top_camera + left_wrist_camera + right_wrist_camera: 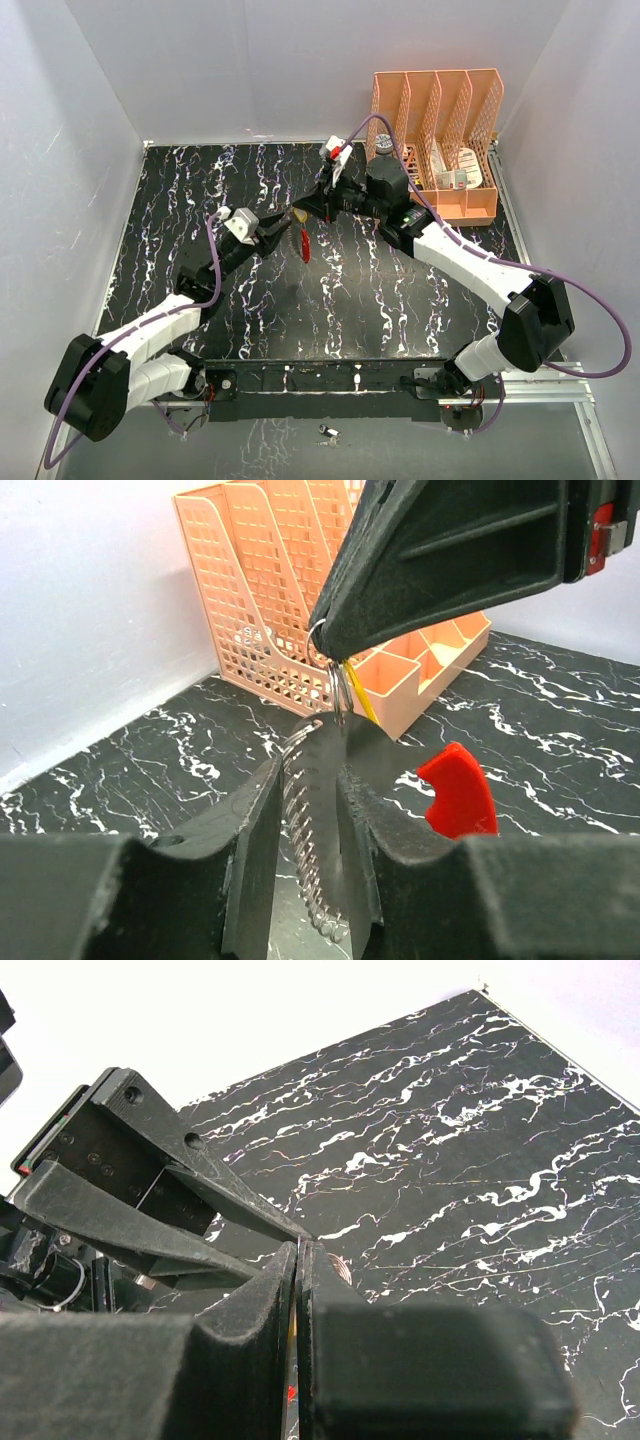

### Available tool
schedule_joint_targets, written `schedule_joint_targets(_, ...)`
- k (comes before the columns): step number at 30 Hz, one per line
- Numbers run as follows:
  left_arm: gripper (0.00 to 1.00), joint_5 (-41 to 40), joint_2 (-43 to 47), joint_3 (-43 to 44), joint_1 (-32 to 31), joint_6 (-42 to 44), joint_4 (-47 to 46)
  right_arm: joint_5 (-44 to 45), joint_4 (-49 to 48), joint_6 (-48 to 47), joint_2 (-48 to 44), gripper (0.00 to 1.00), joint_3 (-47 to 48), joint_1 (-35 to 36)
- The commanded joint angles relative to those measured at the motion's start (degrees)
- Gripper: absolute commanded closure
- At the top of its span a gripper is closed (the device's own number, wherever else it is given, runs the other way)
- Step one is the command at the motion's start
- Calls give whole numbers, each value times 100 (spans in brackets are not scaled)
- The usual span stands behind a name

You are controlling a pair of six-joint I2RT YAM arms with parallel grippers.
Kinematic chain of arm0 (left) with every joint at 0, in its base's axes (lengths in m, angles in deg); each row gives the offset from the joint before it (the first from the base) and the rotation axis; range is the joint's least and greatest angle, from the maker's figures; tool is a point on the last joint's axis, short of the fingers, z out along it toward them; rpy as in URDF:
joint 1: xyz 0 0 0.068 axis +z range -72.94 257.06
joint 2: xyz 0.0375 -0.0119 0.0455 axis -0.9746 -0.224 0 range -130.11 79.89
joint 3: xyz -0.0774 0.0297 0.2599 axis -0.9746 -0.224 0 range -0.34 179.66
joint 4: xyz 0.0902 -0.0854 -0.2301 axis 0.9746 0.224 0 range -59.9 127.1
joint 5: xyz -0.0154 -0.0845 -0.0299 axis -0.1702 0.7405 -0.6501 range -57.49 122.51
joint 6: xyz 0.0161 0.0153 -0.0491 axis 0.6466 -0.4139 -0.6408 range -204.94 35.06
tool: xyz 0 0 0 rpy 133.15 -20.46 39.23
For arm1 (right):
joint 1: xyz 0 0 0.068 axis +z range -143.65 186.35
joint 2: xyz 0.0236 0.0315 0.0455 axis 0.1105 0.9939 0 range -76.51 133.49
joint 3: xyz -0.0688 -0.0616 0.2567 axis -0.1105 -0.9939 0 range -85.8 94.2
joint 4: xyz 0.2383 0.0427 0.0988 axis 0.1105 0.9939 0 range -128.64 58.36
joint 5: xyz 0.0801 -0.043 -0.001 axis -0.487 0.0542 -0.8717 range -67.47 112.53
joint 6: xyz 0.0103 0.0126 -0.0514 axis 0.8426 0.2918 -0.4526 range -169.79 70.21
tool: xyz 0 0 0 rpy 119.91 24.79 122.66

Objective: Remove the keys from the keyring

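My left gripper (280, 225) (310, 770) is part open around the keyring (305, 850), a pale ridged wire coil standing between its fingers. My right gripper (308, 207) (302, 1245) meets it tip to tip above the middle of the table. It is shut, with the yellow key (299, 214) (360, 698) showing as a thin sliver between its pads. A small wire ring (322, 640) sits at its tip in the left wrist view. The red key (304, 243) (458, 792) hangs free below the two grippers. The coil's edge (342, 1268) shows just beyond the right fingers.
An orange file organizer (440, 130) (290, 590) stands at the back right, with white items (455, 178) in its front tray. White walls close off the black marbled table (380, 300) on three sides. A small metal piece (328, 432) lies by the near rail.
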Motion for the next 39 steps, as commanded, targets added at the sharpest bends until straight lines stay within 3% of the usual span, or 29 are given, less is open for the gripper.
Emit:
schedule_joint_targets(1,75,-77,-13,67,-49,324,-752,73,-456,4,-210,100,81,68)
schedule_joint_targets(5,77,-92,-41,40,-51,282,-1035,123,-439,-32,-210,100,81,92)
schedule_joint_targets(11,77,290,-82,385,-51,119,-482,172,-455,-68,-237,100,73,117)
schedule_joint_targets(21,79,749,94,241,-51,-171,-660,252,-495,-103,-276,100,47,122)
schedule_joint_targets(39,77,631,-202,206,-57,-215,-1086,242,-459,-90,-210,100,128,220)
